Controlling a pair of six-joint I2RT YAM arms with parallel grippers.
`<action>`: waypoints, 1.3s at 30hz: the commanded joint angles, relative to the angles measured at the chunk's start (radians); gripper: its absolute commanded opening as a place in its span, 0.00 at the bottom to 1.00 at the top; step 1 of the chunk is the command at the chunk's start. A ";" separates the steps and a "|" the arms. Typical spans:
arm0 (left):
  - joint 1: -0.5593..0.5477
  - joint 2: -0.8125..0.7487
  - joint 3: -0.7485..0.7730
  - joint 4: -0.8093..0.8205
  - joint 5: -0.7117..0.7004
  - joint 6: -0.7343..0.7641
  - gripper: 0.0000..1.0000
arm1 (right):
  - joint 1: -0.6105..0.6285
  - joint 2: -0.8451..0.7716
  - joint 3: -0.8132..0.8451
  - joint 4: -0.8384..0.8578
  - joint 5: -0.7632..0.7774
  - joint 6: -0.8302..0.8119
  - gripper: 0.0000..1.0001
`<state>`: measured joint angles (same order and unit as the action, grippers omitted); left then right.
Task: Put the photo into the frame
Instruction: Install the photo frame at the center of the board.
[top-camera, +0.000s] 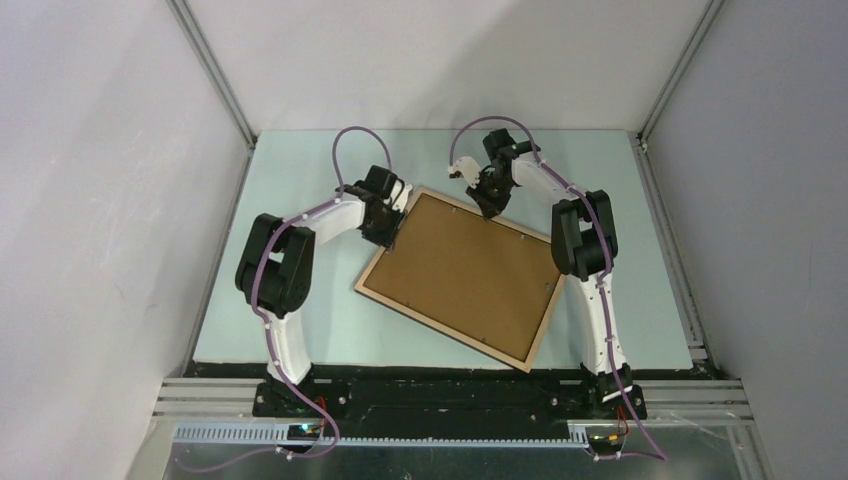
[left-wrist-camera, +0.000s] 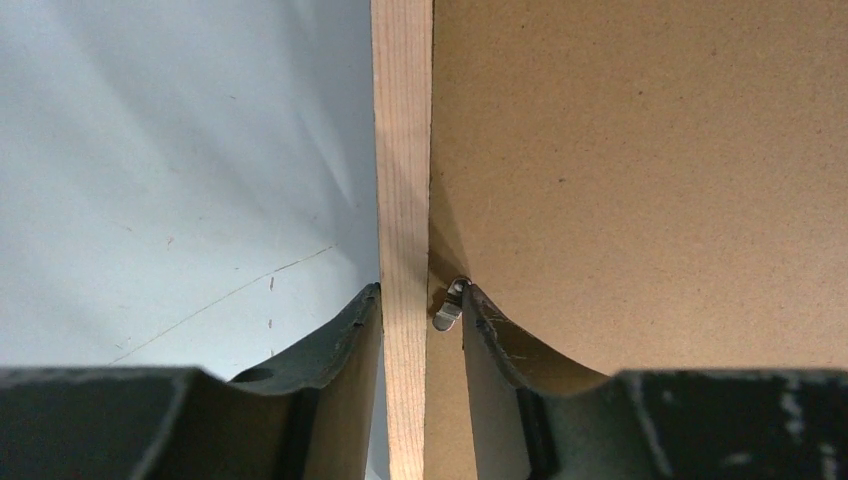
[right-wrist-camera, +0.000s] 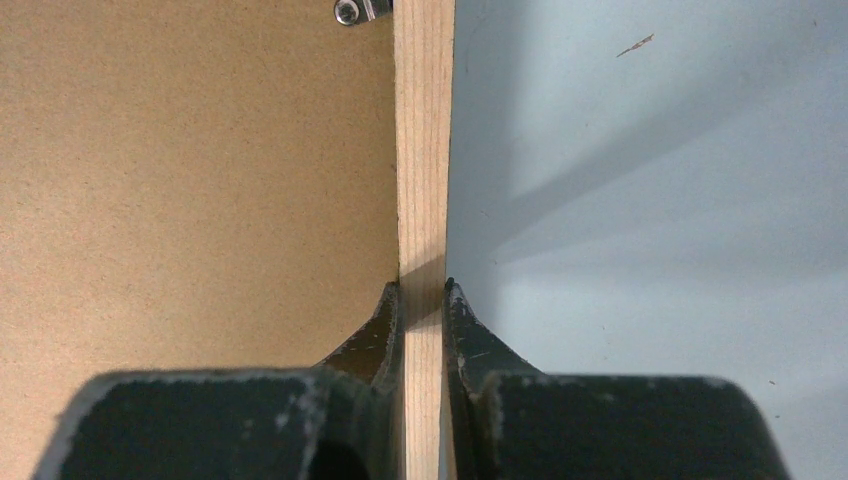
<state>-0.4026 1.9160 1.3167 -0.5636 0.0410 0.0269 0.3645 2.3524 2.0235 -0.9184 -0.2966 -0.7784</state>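
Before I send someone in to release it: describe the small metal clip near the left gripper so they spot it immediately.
The frame lies back-up, skewed on the pale table. Where the left gripper straddles its light-wood rail, the clip sits just inside the rail on the brown backing panel. It is the only shiny metal there.

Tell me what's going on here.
The large light-wood picture frame lies back-up on the pale table, the brown hardboard backing panel set in it. The right hand is shut on its far rail. The left hand straddles the left rail, a gap by a small metal clip. No photo shows.
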 joint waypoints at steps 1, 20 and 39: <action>0.004 -0.010 -0.013 0.010 0.031 0.014 0.38 | 0.016 -0.005 -0.026 0.032 -0.039 0.025 0.00; 0.013 -0.041 -0.039 0.004 0.029 0.036 0.24 | 0.017 0.001 -0.030 0.029 -0.034 0.027 0.00; 0.046 -0.067 -0.033 -0.046 0.048 0.049 0.46 | 0.016 0.007 -0.041 0.032 -0.026 0.024 0.00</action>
<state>-0.3710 1.9034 1.2945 -0.5518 0.0914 0.0452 0.3645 2.3501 2.0159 -0.9108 -0.2966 -0.7750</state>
